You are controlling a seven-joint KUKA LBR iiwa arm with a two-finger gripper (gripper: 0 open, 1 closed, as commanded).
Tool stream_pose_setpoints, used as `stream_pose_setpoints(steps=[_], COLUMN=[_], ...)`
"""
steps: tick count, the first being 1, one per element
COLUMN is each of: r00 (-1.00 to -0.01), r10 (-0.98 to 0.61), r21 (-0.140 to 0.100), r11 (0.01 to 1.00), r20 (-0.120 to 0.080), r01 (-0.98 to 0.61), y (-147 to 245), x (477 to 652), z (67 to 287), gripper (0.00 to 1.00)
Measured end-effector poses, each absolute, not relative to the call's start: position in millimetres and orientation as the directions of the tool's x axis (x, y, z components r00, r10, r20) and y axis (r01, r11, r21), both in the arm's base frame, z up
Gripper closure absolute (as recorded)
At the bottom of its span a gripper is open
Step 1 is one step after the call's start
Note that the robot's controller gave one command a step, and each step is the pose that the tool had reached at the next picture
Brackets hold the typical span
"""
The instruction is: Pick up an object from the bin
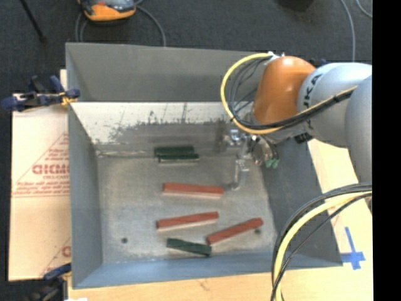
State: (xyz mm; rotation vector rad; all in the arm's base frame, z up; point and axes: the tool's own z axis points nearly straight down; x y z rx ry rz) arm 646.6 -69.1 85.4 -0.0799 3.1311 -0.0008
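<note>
My gripper [238, 179] hangs low in the right half of the bin, under the orange wrist cover. Its tip is just beside the right end of a red-brown flat bar [192, 190] that lies across the middle of the floor. Whether it touches that bar I cannot tell, and nothing shows held in it. A dark green bar [175, 153] lies to the upper left of the gripper, near the back wall. A second red-brown bar [187, 221] lies below the first.
A third red-brown bar [235, 231] lies slanted at the front right, and a second dark green bar [188, 248] rests by the front wall. The bin's sloping walls close in on every side. The arm and its cables cover part of the right wall.
</note>
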Motion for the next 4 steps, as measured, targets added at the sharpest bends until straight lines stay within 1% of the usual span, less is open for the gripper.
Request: stream_pose_setpoints(steps=[1,2,3,4], r00=[-1.000,-0.991,-0.992,-0.996], r10=[-0.027,0.130,0.130,0.085], r21=[0.001,0.000,-0.001,-0.003], r11=[1.000,0.991,0.992,0.996], r20=[-0.005,-0.004,-0.004,-0.010], r01=[-0.027,0.130,0.130,0.085], y=[-54.3,-39.4,-39.6,-72.8], x=[617.5,598.6,598.5,639.3], z=[66.9,70.9,70.9,234.3], gripper=[0.00,1.00,1.00,1.00])
